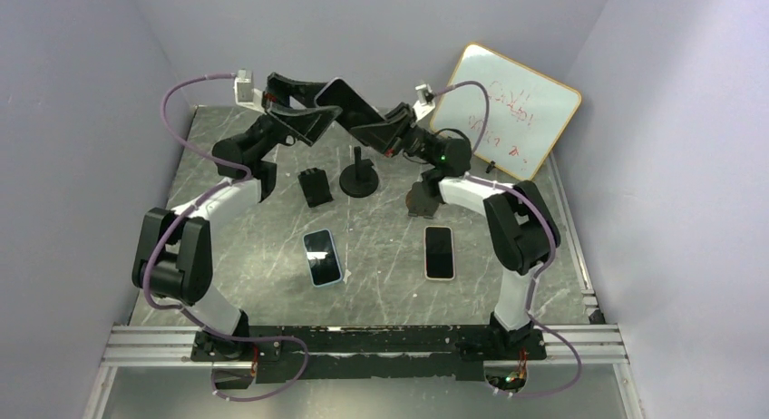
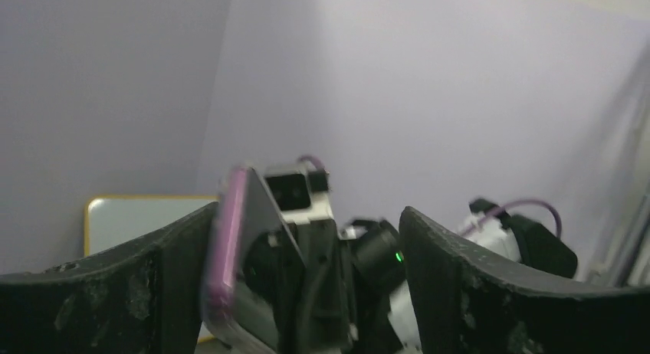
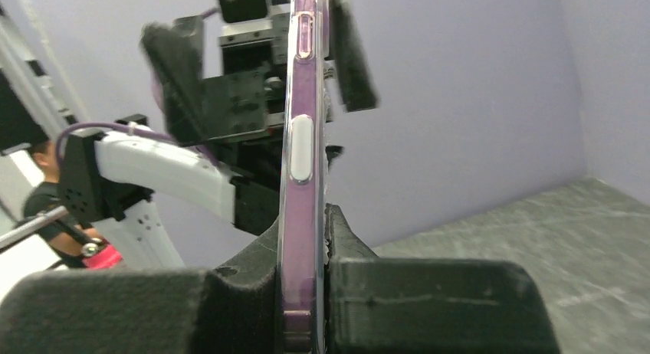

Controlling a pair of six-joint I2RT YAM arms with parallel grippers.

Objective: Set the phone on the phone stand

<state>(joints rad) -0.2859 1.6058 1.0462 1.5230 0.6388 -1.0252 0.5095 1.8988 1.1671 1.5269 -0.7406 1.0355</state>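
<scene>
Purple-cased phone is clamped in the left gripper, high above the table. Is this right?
Not quite: it is the right gripper that clamps the purple-cased phone, high above the table. The right wrist view shows it shut on the phone.

Purple case on phone [image 3: 303, 178]; black stand [image 1: 360, 181]; grey, white-veined marble table [image 1: 390, 247]; yellow-framed whiteboard [image 1: 508, 111].

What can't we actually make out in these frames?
- Top view: red writing on the white, yellow-edged whiteboard is too small to read.
- Right wrist: the purple-cased phone shows edge-on; its screen is unseen, its ends cut by the frame.
- Left wrist: blurred; whether the left gripper's fingers touch the phone is unclear.
</scene>
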